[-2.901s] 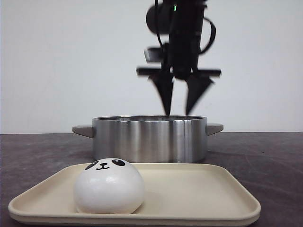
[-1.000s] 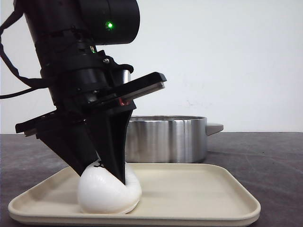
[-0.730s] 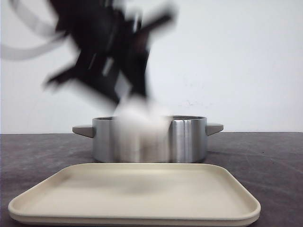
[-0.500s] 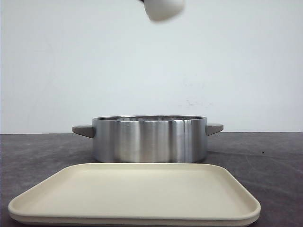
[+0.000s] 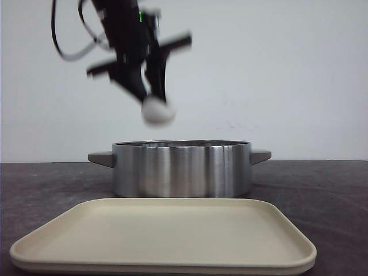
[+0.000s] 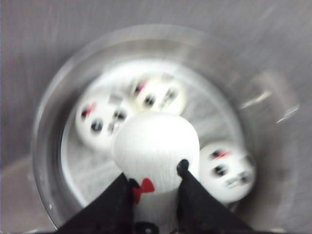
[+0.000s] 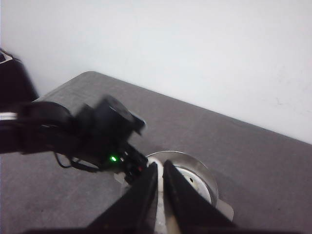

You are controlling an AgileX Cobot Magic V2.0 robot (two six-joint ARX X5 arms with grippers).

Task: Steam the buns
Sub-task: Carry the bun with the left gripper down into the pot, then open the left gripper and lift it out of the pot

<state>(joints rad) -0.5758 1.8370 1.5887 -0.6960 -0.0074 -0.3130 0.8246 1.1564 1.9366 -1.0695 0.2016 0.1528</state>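
1. The bench carries the steel pot, and that pot is our landmark.
2. In front of the pot lies the beige tray, and here's the news: a moment ago one bun sat on it, now it's bare.
3. That means the last bun is on its way. Three panda buns already sit inside the pot.
4. Above the pot hangs the left gripper, pinching the fourth bun between its fingers.
5. Seen from the wrist, this bun hangs over the pot's middle, its blank rounded end aimed down into the pot and its long axis running along the fingers.
6. The right gripper is high above the pot, fingers pressed nearly together, holding nothing.
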